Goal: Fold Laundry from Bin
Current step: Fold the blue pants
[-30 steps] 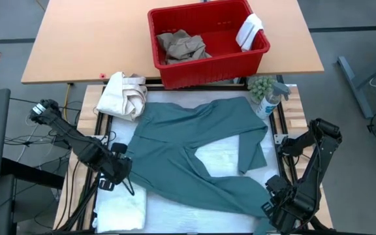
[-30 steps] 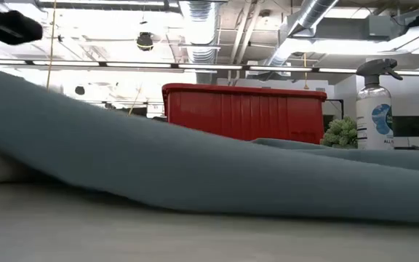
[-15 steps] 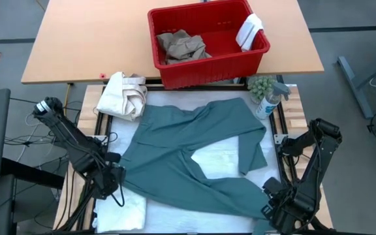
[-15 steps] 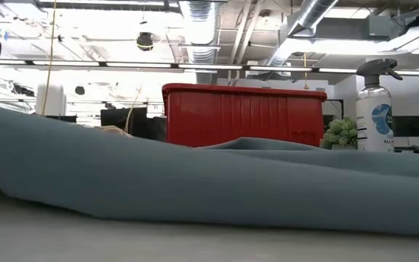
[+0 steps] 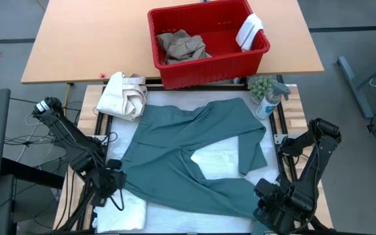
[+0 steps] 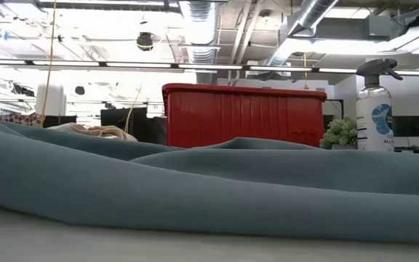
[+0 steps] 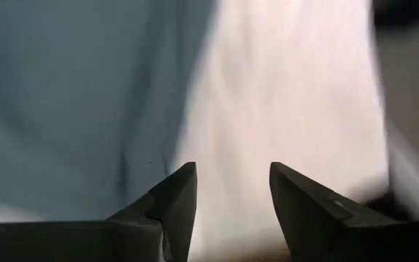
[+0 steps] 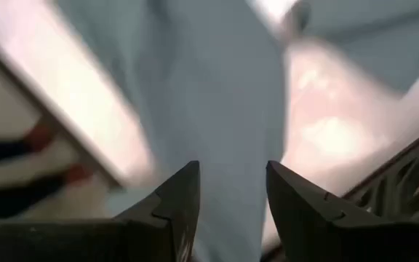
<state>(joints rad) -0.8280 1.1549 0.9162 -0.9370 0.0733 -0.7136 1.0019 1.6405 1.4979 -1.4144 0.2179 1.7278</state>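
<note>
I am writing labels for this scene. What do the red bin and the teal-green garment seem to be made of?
The red bin looks like rigid moulded plastic: slotted, ribbed walls. The teal-green garment looks like soft matte cloth: it lies in folds on the table. The exact fibre cannot be told.

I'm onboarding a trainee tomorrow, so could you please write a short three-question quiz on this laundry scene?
1. True or false: the teal garment lies inside the red bin.
2. What sits on the bin's rim? A) small white cloth B) spray bottle C) cream bundle
3. Fill in: the left claw has its fingers ____, gripping nothing.

Key: 1 false; 2 A; 3 open.
</note>
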